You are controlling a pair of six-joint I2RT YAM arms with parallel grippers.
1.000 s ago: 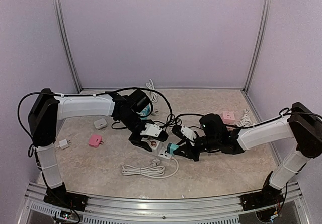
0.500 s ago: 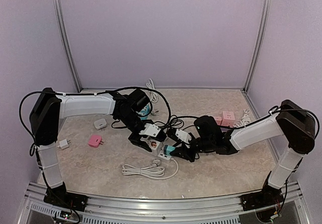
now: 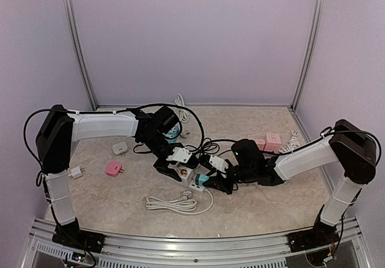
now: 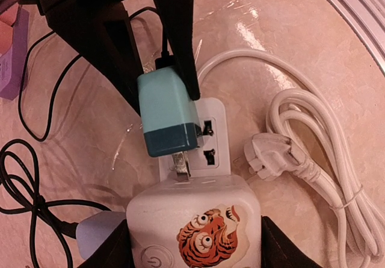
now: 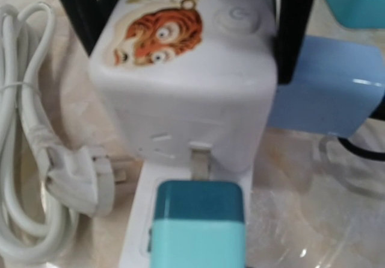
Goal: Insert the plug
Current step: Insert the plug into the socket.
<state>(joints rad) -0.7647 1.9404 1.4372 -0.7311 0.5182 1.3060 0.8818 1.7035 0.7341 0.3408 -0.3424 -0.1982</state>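
Note:
A white cube socket (image 4: 192,220) with a tiger sticker sits between the black fingers (image 4: 111,250) of my left gripper (image 4: 192,247), which is shut on it. The cube (image 3: 180,171) lies mid-table on a white power strip (image 4: 213,129). My right gripper (image 3: 212,181) is shut on a teal plug (image 5: 198,226), pointed at the cube's side face (image 5: 186,129). The plug's metal prong (image 5: 200,159) reaches a slot in that face, with a short bare stretch showing. In the left wrist view, the plug (image 4: 168,108) hangs between the right gripper's fingers (image 4: 180,39).
A coiled white cable (image 3: 174,203) with its plug (image 4: 274,156) lies beside the strip. A light blue adapter (image 5: 325,87) sits behind the cube. Black cables (image 3: 204,143) loop around the middle. A pink plug (image 3: 113,168), white adapters (image 3: 120,148) and pink cubes (image 3: 269,140) are scattered around.
My right arm has moved left, bringing the teal plug up against the cube's side. The left arm and cube have stayed in place.

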